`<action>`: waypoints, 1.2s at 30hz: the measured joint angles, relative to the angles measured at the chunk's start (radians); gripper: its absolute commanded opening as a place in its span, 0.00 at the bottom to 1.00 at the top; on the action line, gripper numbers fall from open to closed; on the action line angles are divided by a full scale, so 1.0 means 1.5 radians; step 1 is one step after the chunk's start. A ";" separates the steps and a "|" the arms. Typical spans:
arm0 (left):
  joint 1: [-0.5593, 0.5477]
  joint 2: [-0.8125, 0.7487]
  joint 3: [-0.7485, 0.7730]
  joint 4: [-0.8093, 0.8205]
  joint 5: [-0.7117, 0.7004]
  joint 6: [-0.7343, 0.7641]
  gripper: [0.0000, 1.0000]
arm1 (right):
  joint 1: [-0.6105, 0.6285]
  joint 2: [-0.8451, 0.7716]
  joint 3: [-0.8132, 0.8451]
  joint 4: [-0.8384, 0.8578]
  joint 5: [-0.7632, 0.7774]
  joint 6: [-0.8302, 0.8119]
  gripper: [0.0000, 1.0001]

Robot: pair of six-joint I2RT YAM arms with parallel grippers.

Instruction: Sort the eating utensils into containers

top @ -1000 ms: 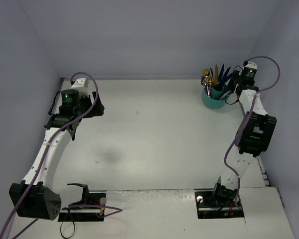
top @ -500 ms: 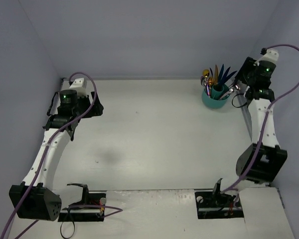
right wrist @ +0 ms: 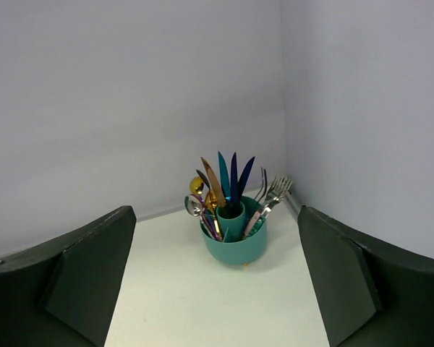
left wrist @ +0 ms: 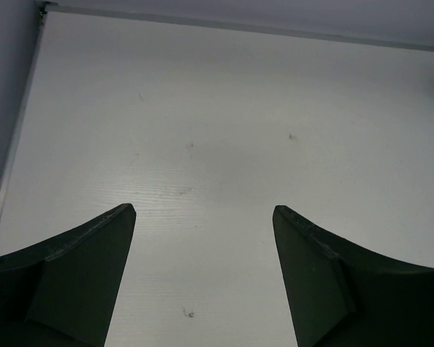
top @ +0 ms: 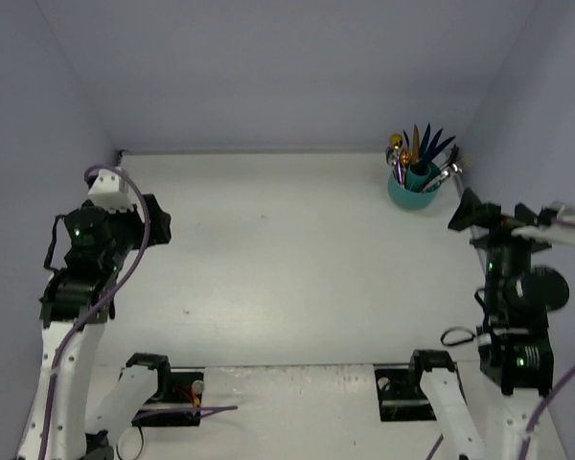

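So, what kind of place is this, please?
Probably a robot test cell, not a kitchen: a white table closed in by plain pale walls, two arms bolted at its near edge, and one teal utensil caddy in the far right corner.

white table (top: 287, 249), pale lilac walls (top: 268, 67)

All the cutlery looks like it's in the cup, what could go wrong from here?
The utensils stand much taller than the caddy and fan outward, so a nudge might tip it. The open right claw faces it directly; moving forward could catch the forks leaning toward the wall.
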 measured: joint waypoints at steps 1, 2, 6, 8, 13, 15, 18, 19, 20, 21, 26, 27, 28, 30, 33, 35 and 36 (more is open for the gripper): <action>0.000 -0.012 0.004 -0.010 -0.005 0.002 0.74 | 0.015 -0.027 -0.009 -0.008 0.010 -0.001 1.00; 0.000 -0.025 0.006 -0.020 -0.010 0.004 0.74 | 0.028 -0.053 -0.018 -0.018 0.019 -0.002 1.00; 0.000 -0.076 0.006 -0.067 -0.024 0.006 0.74 | 0.066 -0.144 -0.059 -0.063 0.050 0.001 1.00; 0.000 -0.098 0.004 -0.088 -0.030 0.006 0.74 | 0.073 -0.181 -0.081 -0.079 0.064 0.003 1.00; 0.000 -0.133 -0.014 -0.122 -0.045 0.011 0.74 | 0.083 -0.251 -0.134 -0.110 0.084 0.009 1.00; 0.000 -0.135 -0.021 -0.135 -0.047 0.011 0.74 | 0.087 -0.264 -0.144 -0.120 0.084 0.009 1.00; 0.000 -0.135 -0.026 -0.146 -0.047 0.009 0.74 | 0.092 -0.269 -0.149 -0.122 0.084 0.010 1.00; 0.000 -0.135 -0.026 -0.148 -0.046 0.008 0.74 | 0.094 -0.271 -0.151 -0.122 0.084 0.010 1.00; 0.000 -0.135 -0.026 -0.148 -0.046 0.006 0.74 | 0.096 -0.274 -0.153 -0.122 0.086 0.010 1.00; 0.000 -0.135 -0.026 -0.148 -0.046 0.005 0.74 | 0.098 -0.276 -0.155 -0.122 0.086 0.010 1.00; 0.000 -0.135 -0.026 -0.148 -0.046 0.002 0.74 | 0.101 -0.287 -0.156 -0.124 0.087 0.010 1.00; 0.000 -0.135 -0.026 -0.148 -0.046 0.002 0.74 | 0.101 -0.288 -0.156 -0.124 0.088 0.010 1.00; 0.000 -0.135 -0.027 -0.148 -0.046 0.001 0.74 | 0.102 -0.289 -0.156 -0.124 0.089 0.010 1.00; 0.000 -0.135 -0.030 -0.149 -0.045 0.000 0.74 | 0.102 -0.289 -0.156 -0.124 0.093 0.010 1.00; 0.000 -0.135 -0.037 -0.149 -0.044 0.000 0.74 | 0.106 -0.289 -0.156 -0.124 0.097 0.010 1.00; 0.000 -0.135 -0.041 -0.150 -0.044 0.000 0.74 | 0.106 -0.289 -0.156 -0.124 0.097 0.010 1.00; 0.000 -0.135 -0.043 -0.150 -0.044 0.000 0.74 | 0.106 -0.289 -0.156 -0.124 0.097 0.010 1.00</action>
